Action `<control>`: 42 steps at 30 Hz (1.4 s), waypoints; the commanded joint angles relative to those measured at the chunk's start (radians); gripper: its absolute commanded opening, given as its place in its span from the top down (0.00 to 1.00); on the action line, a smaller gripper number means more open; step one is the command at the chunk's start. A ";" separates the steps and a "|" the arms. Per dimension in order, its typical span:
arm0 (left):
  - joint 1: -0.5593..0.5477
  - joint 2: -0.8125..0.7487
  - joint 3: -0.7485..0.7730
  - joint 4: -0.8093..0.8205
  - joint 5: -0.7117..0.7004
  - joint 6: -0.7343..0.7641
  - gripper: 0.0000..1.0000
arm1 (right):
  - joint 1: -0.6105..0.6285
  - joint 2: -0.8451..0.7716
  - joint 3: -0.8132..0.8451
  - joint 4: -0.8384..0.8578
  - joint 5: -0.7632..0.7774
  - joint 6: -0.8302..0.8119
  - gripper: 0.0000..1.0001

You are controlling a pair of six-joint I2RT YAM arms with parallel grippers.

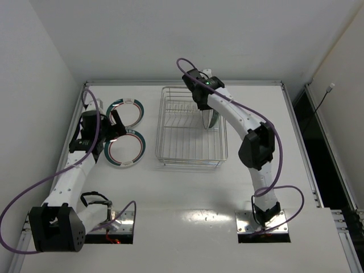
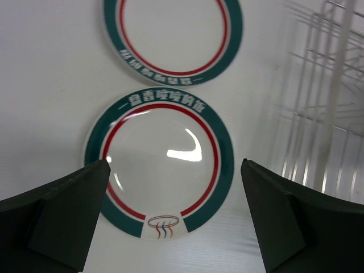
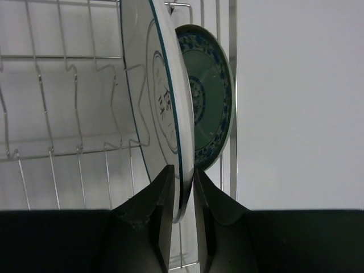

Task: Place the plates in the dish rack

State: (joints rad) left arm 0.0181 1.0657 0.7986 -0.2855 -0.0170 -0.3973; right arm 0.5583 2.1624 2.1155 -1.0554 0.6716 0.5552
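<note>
Now the right gripper (image 3: 183, 187) held the big white plate (image 3: 156, 102) by its rim, on edge in the dish rack (image 1: 187, 161) beside the dark teal plate (image 3: 210, 96), and probably had to let go next, while the left gripper (image 2: 176, 163) hung open over the lower teal-rimmed plate (image 2: 165, 136).

Plates, four in all: two white with a teal rim and red ring, namely the far teal-rimmed plate (image 1: 126, 112) and the near teal-rimmed plate (image 1: 125, 149), one large white plate (image 3: 156, 96) and one small patterned teal plate (image 3: 211, 96). Wire dish rack (image 1: 187, 163), one; table (image 1: 187, 199), one. Robot arms, two, the left arm (image 1: 71, 172) and the right arm (image 1: 238, 115), bearing one gripper apiece: the left gripper (image 2: 175, 170) and the right gripper (image 3: 183, 179).
</note>
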 commanded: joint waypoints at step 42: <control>0.456 0.221 -0.387 0.158 0.460 -0.291 0.16 | -0.067 -0.756 -0.493 0.199 -0.405 -0.182 0.79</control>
State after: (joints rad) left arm 0.4667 1.2373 0.4526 -0.2058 0.4225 -0.6781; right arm 0.5091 1.4490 1.6196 -0.8951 0.2768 0.3843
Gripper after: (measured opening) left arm 0.848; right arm 0.208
